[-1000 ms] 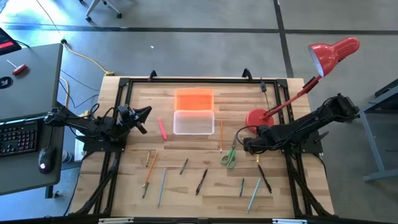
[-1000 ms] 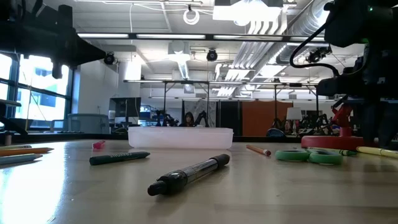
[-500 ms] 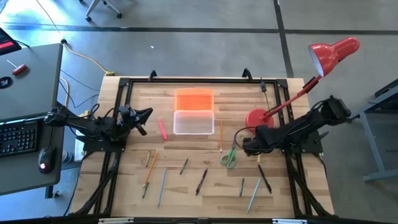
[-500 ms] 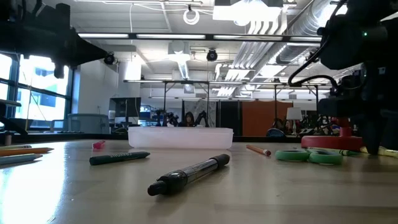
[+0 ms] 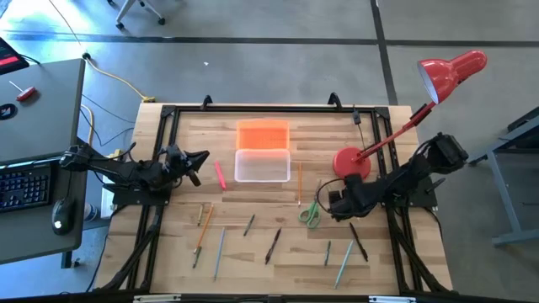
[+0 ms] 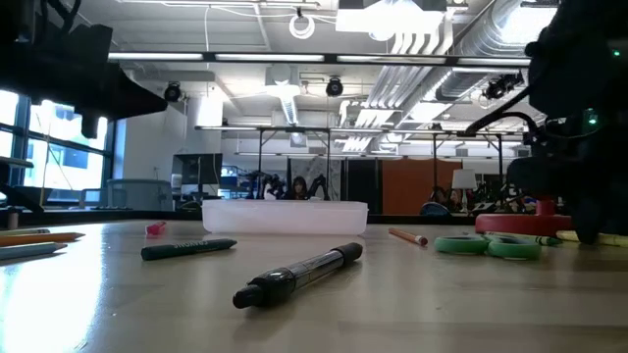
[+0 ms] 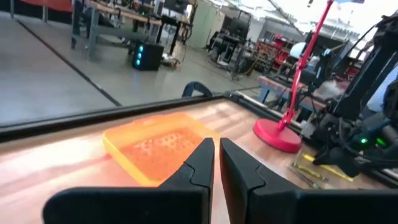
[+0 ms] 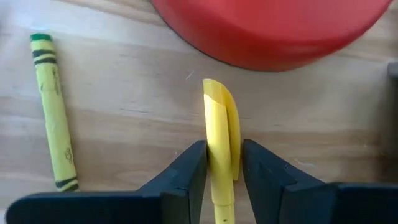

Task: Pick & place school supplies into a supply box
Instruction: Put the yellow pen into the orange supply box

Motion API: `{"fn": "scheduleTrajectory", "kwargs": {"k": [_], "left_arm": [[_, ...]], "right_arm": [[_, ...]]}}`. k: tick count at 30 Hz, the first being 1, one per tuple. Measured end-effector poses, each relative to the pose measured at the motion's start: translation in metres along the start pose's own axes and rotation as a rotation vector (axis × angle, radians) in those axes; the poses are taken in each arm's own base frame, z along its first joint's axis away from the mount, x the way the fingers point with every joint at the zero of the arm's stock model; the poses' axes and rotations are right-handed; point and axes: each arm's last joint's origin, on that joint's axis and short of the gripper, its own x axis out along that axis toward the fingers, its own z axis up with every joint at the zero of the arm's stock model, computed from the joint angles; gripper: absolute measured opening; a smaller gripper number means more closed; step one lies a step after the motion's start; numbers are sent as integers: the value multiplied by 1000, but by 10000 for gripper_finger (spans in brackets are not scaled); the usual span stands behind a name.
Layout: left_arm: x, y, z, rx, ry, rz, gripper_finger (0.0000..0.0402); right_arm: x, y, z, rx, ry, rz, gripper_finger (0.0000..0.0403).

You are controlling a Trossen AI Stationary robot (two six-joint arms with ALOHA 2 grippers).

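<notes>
While the clear supply box [image 5: 262,166] stands near the middle of the wooden counter [image 5: 278,257], nothing can be made out inside it in the high view, and in the low view its milky wall [image 6: 285,217] hides the inside. Its orange ribbed lid [image 5: 263,135] lies flat just behind it, touching its far edge.

The school supplies are spread around the box. A pink marker [image 5: 220,175] lies just to the left of it, and a thin orange pencil [image 5: 299,184] just to the right. The green-handled scissors [image 5: 311,212] lie to the front right. More pencils and pens lie well apart in front of the box, among them a black pen [image 6: 299,275] and a dark teal one [image 6: 188,249].

The right hand [image 8: 217,163] is low over the counter, beside the red lamp base [image 8: 273,28], and its fingers [image 8: 186,177] are part open on either side of a yellow marker [image 8: 219,140], not yet closed on it. A yellow crayon [image 8: 53,102] with a green tip lies near it, apart from the fingers.

The left hand [image 7: 216,163] waits above the left side of the counter, pointing toward the lid, with its fingers nearly together and holding nothing.
</notes>
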Motion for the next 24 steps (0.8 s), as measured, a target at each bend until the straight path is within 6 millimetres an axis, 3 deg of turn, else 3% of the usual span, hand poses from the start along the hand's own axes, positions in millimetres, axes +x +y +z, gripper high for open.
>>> {"fn": "scheduleTrajectory", "kwargs": {"k": [12, 18, 24], "left_arm": [[0, 1, -4, -36, 34, -2, 58], [0, 1, -4, -63, 33, -2, 58], [0, 1, -3, -68, 28, 0, 58]], "right_arm": [[-9, -18, -40, -337, -193, 133, 89], [3, -27, -41, -399, -257, 174, 89], [28, -32, -41, -478, -481, 393, 89]]}}
